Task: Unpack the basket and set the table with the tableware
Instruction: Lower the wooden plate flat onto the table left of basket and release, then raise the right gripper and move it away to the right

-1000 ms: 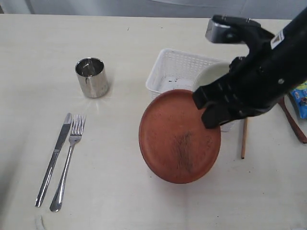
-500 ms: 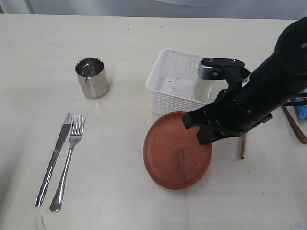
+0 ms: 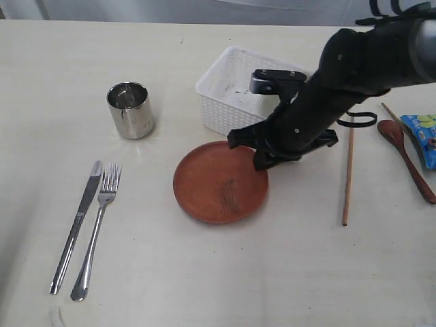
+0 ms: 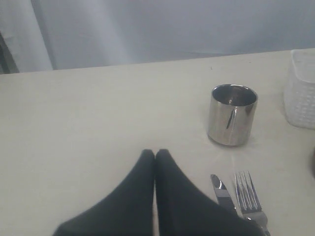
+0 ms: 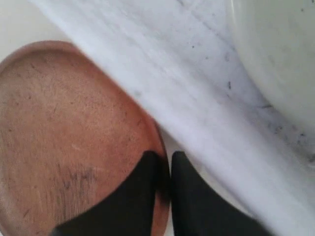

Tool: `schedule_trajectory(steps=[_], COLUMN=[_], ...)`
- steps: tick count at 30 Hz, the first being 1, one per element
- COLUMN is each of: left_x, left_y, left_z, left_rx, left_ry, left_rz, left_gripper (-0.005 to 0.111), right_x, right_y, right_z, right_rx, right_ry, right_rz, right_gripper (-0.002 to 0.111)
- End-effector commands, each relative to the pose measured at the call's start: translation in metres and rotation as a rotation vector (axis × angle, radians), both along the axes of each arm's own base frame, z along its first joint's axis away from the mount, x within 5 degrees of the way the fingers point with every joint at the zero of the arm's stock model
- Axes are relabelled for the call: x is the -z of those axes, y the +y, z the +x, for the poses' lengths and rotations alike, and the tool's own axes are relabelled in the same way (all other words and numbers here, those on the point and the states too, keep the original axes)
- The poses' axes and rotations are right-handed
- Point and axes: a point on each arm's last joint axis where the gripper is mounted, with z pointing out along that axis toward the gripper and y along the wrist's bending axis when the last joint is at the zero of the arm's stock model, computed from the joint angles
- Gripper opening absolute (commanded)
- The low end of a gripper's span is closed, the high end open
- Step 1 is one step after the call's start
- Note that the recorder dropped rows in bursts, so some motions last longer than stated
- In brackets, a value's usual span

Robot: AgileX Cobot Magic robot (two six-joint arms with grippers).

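table (image 3: 204, 286): pale cream top, carrying everything below.
knife (image 3: 76, 228) and fork (image 3: 97, 231): steel, side by side and nearly touching, near left, handles toward the near edge.
left gripper (image 4: 155, 157): shown only in its own wrist view, over bare table beside the knife and fork; jaws pressed together, nothing between them.
plate (image 3: 214, 184): brown, round, lying flat at mid-table, just in front of the basket.
right gripper (image 5: 165, 162): reaches in from the far right to the plate's far right rim; jaws clamped on that rim, one finger on the plate's upper face and the other outside the edge.
chopstick (image 3: 348, 170): wooden, right of the plate and clear of it, running near to far.
spoon (image 3: 409, 157): reddish-brown wood, farther right, near the right edge.
bag (image 3: 424, 136): blue, at the right edge, just beside the spoon.
cup (image 3: 130, 109): shiny steel, upright, far left, beyond the fork.
basket (image 3: 221, 109): white lattice, beyond the plate, partly covered by the right arm.
bowl (image 5: 280, 44): white, seen only in the right wrist view, close behind the basket's white side.
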Motion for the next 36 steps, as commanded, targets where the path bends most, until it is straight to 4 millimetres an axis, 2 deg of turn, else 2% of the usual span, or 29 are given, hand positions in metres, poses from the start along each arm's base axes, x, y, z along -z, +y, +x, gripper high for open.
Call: schedule_trajectory(steps=[1,5,8,9,10,12,14,17,18,19,20,21,22,23,24,25,26,27,28,29,31,36], left_x=[0.000,0.000,0.000,0.000,0.000,0.000,0.000,0.000,0.000,0.000,0.000,0.000,0.000,0.000,0.000,0.000,0.000,0.000,0.000,0.000,0.000,0.000], left_y=[0.000,0.000,0.000,0.000,0.000,0.000,0.000,0.000,0.000,0.000,0.000,0.000,0.000,0.000,0.000,0.000,0.000,0.000,0.000,0.000,0.000,0.000], left_z=[0.000,0.000,0.000,0.000,0.000,0.000,0.000,0.000,0.000,0.000,0.000,0.000,0.000,0.000,0.000,0.000,0.000,0.000,0.000,0.000,0.000,0.000], left_rx=[0.005,0.005,0.005,0.005,0.005,0.005,0.005,0.005,0.005,0.005,0.005,0.005,0.005,0.005,0.005,0.005,0.005,0.005,0.005,0.005,0.005,0.005], left_ry=[-0.007,-0.007,-0.007,-0.007,-0.007,-0.007,-0.007,-0.007,-0.007,-0.007,-0.007,-0.007,-0.007,-0.007,-0.007,-0.007,-0.007,-0.007,-0.007,-0.007,-0.007,-0.007], left_rz=[-0.006,-0.006,-0.006,-0.006,-0.006,-0.006,-0.006,-0.006,-0.006,-0.006,-0.006,-0.006,-0.008,-0.008,-0.008,-0.008,-0.008,-0.008,-0.008,-0.008,-0.008,-0.008], left_gripper=[0.000,0.000,0.000,0.000,0.000,0.000,0.000,0.000,0.000,0.000,0.000,0.000,0.000,0.000,0.000,0.000,0.000,0.000,0.000,0.000,0.000,0.000], right_x=[0.010,0.009,0.009,0.009,0.005,-0.014,-0.042,-0.084,-0.102,-0.109,-0.117,-0.119,-0.123,-0.125,-0.131,-0.134,-0.134,-0.131,-0.128,-0.122,-0.108,-0.075], right_y=[0.014,0.019,0.019,0.018,0.019,0.018,0.016,0.008,-0.001,-0.008,-0.025,-0.035,-0.057,-0.071,-0.100,-0.138,-0.154,-0.191,-0.207,-0.232,-0.252,-0.252], right_z=[0.033,0.046,0.045,0.042,0.038,0.034,0.028,0.018,0.015,0.015,0.019,0.022,0.028,0.032,0.037,0.040,0.040,0.038,0.035,0.031,0.028,0.038], right_rx=[-0.003,0.012,0.007,-0.032,-0.071,-0.090,-0.112,-0.142,-0.073,-0.003,0.088,0.128,0.183,0.203,0.244,0.323,0.353,0.435,0.464,0.518,0.578,0.523], right_ry=[-0.057,-0.116,-0.108,-0.085,-0.071,-0.077,-0.107,-0.204,-0.250,-0.270,-0.304,-0.307,-0.261,-0.235,-0.198,-0.156,-0.140,-0.095,-0.078,-0.041,0.004,0.087], right_rz=[0.006,0.021,0.019,0.010,0.006,0.022,0.043,0.042,0.008,-0.022,-0.087,-0.114,-0.161,-0.187,-0.239,-0.301,-0.327,-0.360,-0.369,-0.380,-0.376,-0.390], right_gripper=[-0.001,-0.001,-0.001,0.001,0.009,0.029,0.043,0.042,0.042,0.042,0.043,0.043,0.043,0.043,0.043,0.043,0.043,0.043,0.045,0.056,0.066,0.064])
